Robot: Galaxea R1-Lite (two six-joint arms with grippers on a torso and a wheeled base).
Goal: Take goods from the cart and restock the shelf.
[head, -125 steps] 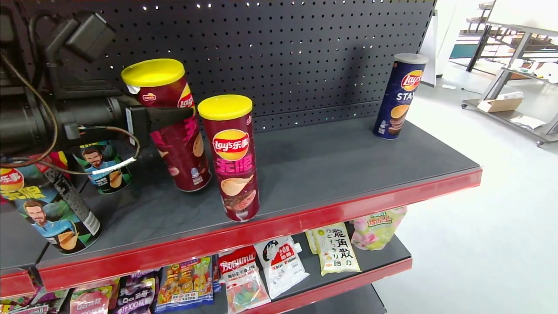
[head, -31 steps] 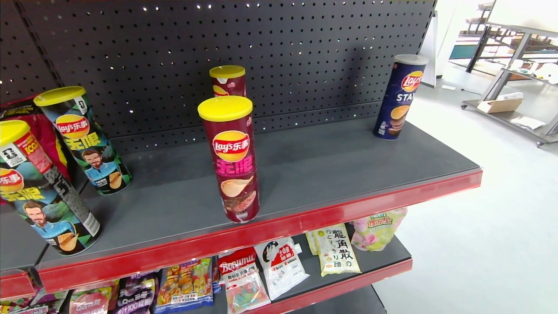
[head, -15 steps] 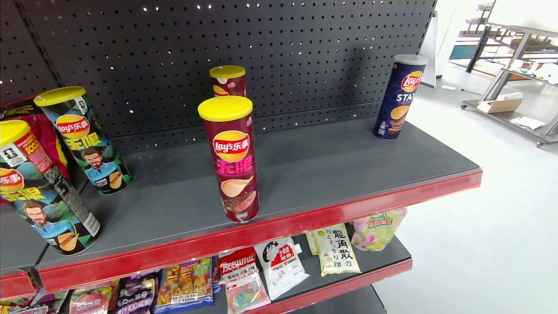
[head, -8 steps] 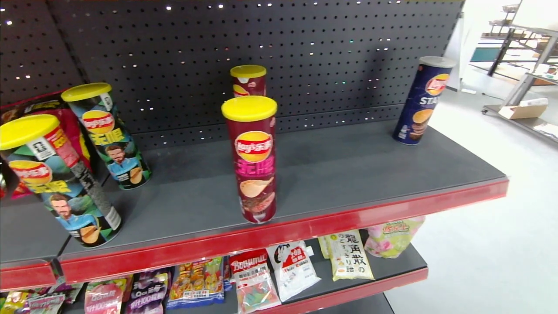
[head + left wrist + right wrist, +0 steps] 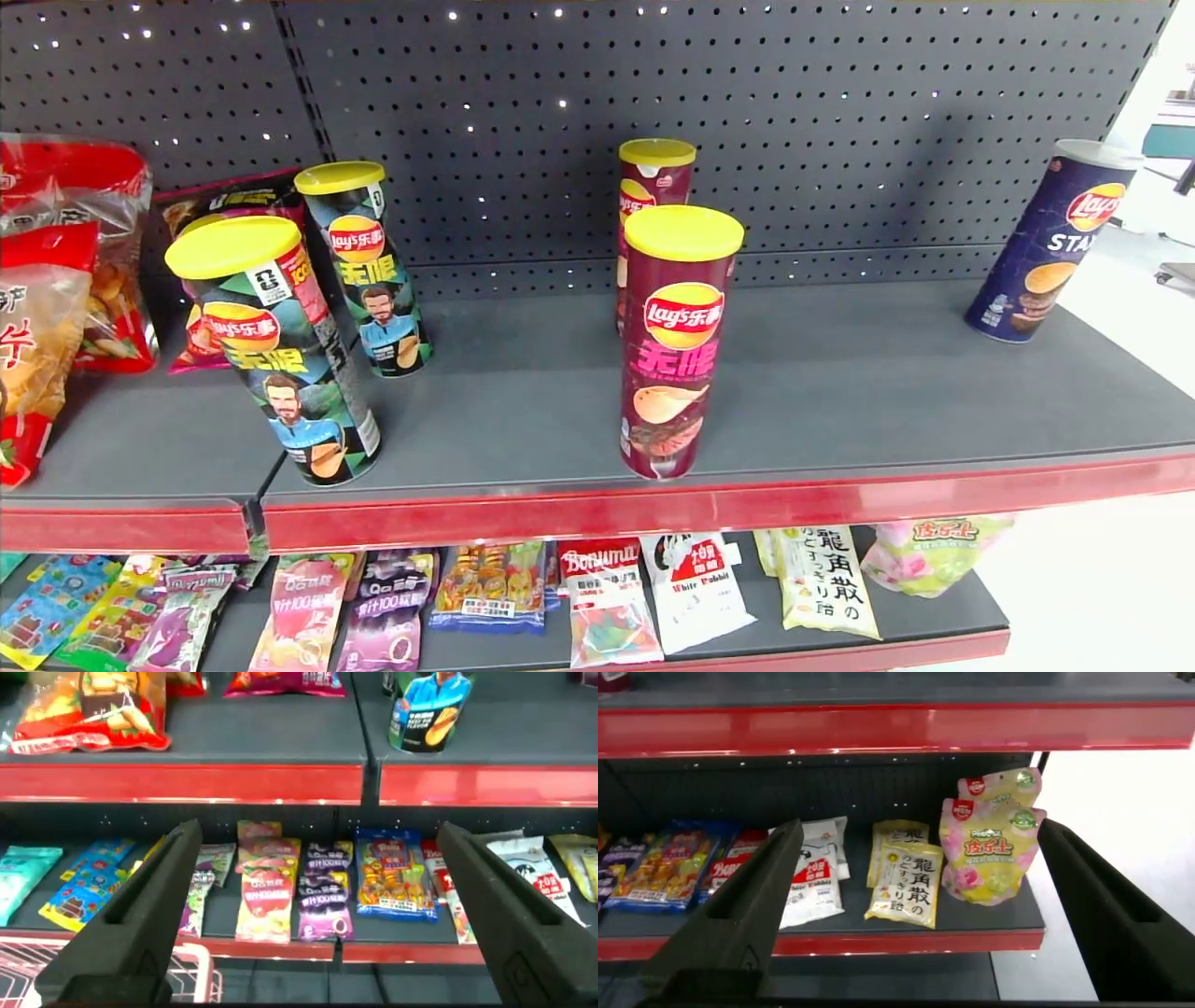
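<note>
On the grey upper shelf (image 5: 840, 392) a maroon chip can with a yellow lid (image 5: 677, 345) stands near the red front edge. A second maroon can (image 5: 651, 177) stands right behind it by the pegboard. Two teal cans (image 5: 275, 327) (image 5: 369, 266) stand to the left, and a dark blue can (image 5: 1050, 247) at the far right. My left gripper (image 5: 318, 835) is open and holds nothing, low down and facing the lower shelf's snack packs (image 5: 327, 887). My right gripper (image 5: 920, 831) is also open and holds nothing, facing the pink-green pouches (image 5: 990, 845) there.
Red snack bags (image 5: 56, 280) fill the upper shelf's left section. Flat packs (image 5: 597, 597) line the lower shelf. A red wire cart corner (image 5: 192, 975) sits low in the left wrist view. Bare shelf lies between the maroon cans and the blue can.
The left gripper, which held a maroon can at the shelf 8.3 s ago, has let it go and withdrawn. The head camera has since turned left, shifting the whole scene right.
</note>
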